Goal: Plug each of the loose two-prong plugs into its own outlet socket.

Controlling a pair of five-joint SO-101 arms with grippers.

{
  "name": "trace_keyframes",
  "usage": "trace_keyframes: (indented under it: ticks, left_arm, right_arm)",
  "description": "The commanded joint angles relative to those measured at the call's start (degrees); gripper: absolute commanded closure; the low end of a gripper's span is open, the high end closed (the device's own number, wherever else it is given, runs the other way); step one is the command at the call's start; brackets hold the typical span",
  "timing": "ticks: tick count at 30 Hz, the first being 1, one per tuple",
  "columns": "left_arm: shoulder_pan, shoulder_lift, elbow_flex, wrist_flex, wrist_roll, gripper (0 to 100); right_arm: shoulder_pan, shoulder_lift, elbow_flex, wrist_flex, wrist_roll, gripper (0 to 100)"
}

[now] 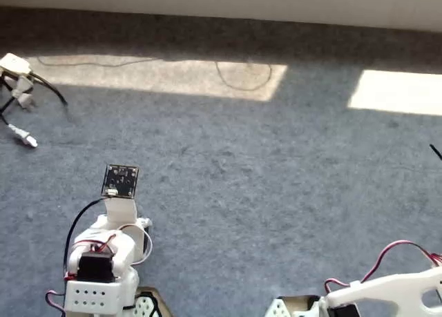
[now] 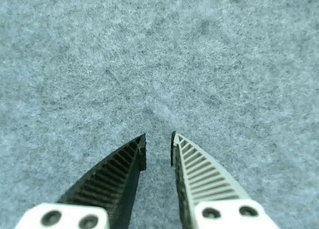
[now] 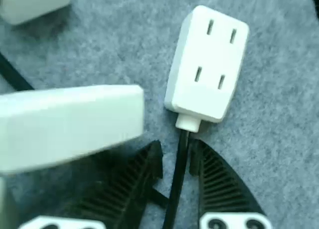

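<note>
Since the outlet block (image 3: 207,64) lies straight ahead of the right gripper (image 3: 175,151), with its black cord (image 3: 178,179) running back between the jaws, its long axis is almost in line with that arm's reach. These jaws stand a little apart, one on each side of the cord, and I do not see them pinching it. The block is white and oblong. It lies flat on the grey felt (image 3: 279,154) with two pairs of slots facing up, all of them free. Just beside it is a bigger white body (image 3: 70,124), too blurred for me to identify. The left gripper (image 2: 158,141) hangs over bare felt, its jaws narrowly apart and holding nothing. In the high view, small white pieces (image 1: 26,139) on dark cables (image 1: 48,87) lie at the far left edge. They are probably the loose plugs. The left arm is nearer to them, so I judge that this arm should fetch a plug first.
</note>
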Motion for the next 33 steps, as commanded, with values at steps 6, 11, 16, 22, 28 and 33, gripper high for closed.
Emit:
trace_keyframes:
  ticks: [6,11,16,22,28,33]
  left_arm:
    - [0.7,-0.3,0.8,0.3,-0.3,90]
    - [0.7,-0.3,0.8,0.3,-0.3,90]
    - [0.7,-0.3,0.8,0.3,-0.3,90]
    - [0.7,-0.3,0.8,0.3,-0.3,90]
    - [0.7,-0.3,0.8,0.3,-0.3,90]
    - [0.7,-0.3,0.8,0.3,-0.3,90]
  right_arm:
    - [-4.0,1.1,2.2,14.2,0.7,87.5]
    - [-2.5,-1.5,-14.5,22.5,0.7,87.5]
    - [-2.2,-1.6,-30.5,26.3,0.7,87.3]
    - [-1.6,-1.8,-40.0,25.9,0.3,72.8]
    - [-0.1,-2.1,-40.7,15.0,-3.0,69.1]
    - [0.0,-1.7,-40.3,6.4,-5.5,69.1]
